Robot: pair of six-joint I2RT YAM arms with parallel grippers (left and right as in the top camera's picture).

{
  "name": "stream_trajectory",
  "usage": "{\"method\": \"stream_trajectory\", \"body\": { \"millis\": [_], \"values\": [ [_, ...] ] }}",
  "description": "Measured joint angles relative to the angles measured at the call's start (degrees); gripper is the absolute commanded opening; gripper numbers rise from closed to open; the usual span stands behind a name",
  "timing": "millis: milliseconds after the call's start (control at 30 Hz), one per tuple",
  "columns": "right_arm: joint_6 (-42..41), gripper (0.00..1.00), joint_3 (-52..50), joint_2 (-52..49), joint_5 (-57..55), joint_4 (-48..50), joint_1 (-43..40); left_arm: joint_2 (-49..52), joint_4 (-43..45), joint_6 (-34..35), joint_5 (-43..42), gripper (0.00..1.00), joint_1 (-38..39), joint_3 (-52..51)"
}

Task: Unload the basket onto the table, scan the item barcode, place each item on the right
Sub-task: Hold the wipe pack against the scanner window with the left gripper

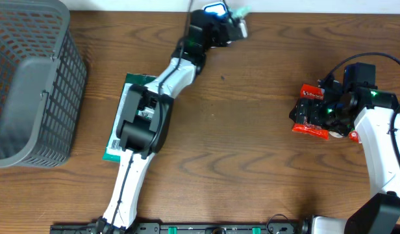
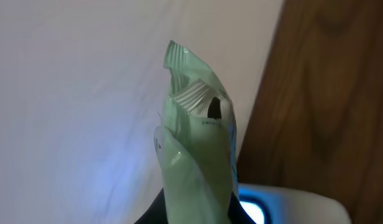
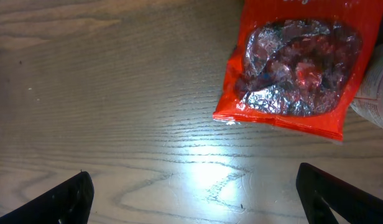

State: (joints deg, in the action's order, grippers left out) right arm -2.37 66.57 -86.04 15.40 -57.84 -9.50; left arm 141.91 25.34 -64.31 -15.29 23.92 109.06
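Observation:
My left gripper [image 1: 231, 27] is stretched to the table's far edge, shut on a pale green packet [image 2: 198, 149]. In the left wrist view the packet stands up between the dark jaws, its crimped top uppermost. Just right of it glows a blue-lit scanner [image 2: 257, 208], which the overhead view shows as a blue light [image 1: 216, 9] beside the packet [image 1: 241, 13]. My right gripper [image 3: 198, 199] hangs open over bare wood, its dark fingers [image 3: 61, 202] wide apart. A red foil packet [image 3: 297, 68] lies just beyond them, its ends showing from under the gripper [image 1: 328, 109] in the overhead view.
A grey mesh basket [image 1: 31, 84] fills the left side of the table. A flat green box [image 1: 131, 86] lies under the left arm. A white, round object [image 3: 377, 93] sits against the red packet's right side. A pale wall borders the table's far edge.

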Motion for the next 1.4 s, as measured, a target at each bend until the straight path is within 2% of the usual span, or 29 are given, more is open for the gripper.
{"method": "stream_trajectory", "body": {
  "millis": [200,367,1033,1167,1300,1400],
  "values": [
    [0.0,0.99,0.0,0.0,0.0,0.0,0.0,0.0,0.0,-9.4,1.7,0.07,2.1,0.0],
    [0.0,0.99,0.0,0.0,0.0,0.0,0.0,0.0,-0.9,-13.8,2.2,0.07,1.5,0.0],
    [0.0,0.99,0.0,0.0,0.0,0.0,0.0,1.3,-0.7,-15.5,0.7,0.07,-1.2,0.0],
    [0.0,0.99,0.0,0.0,0.0,0.0,0.0,1.6,4.4,-12.0,0.6,0.07,-1.2,0.0],
    [0.0,0.99,0.0,0.0,0.0,0.0,0.0,1.7,9.3,-2.9,0.6,0.07,-1.3,0.0],
    [0.0,0.99,0.0,0.0,0.0,0.0,0.0,0.9,8.7,5.0,1.2,0.07,-1.3,0.0]
  ]
}}
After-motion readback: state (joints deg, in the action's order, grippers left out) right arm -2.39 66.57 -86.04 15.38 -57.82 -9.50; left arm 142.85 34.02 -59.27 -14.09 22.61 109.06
